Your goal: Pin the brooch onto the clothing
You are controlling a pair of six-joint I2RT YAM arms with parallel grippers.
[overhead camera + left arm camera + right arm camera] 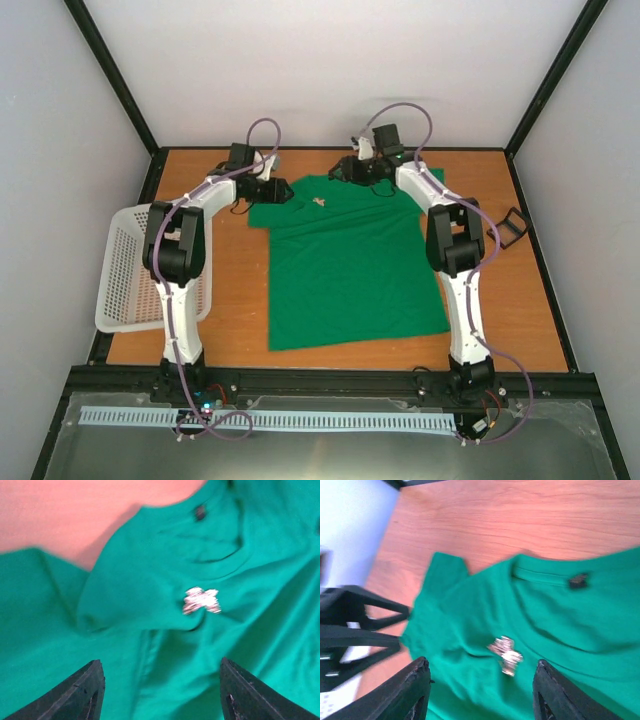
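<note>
The green T-shirt [350, 265] lies flat on the wooden table, its neckline at the far end. The tiny silvery brooch [320, 203] sits on the shirt's upper left chest, near the left sleeve. My left gripper [288, 193] hovers open over the left sleeve; in its wrist view the brooch [201, 600] lies on rumpled fabric [150, 645] ahead of the open gripper [162, 680]. My right gripper [336, 175] hovers open over the collar area; in its wrist view the brooch [506, 655] lies just ahead of the gripper [480, 680], which is empty. The left gripper [404, 626] shows there too, beside the sleeve.
A white mesh basket [125, 270] stands at the table's left edge. A small black square frame-like box [510, 226] sits at the right. Black frame rails border the table [240, 290], with white walls behind and on both sides.
</note>
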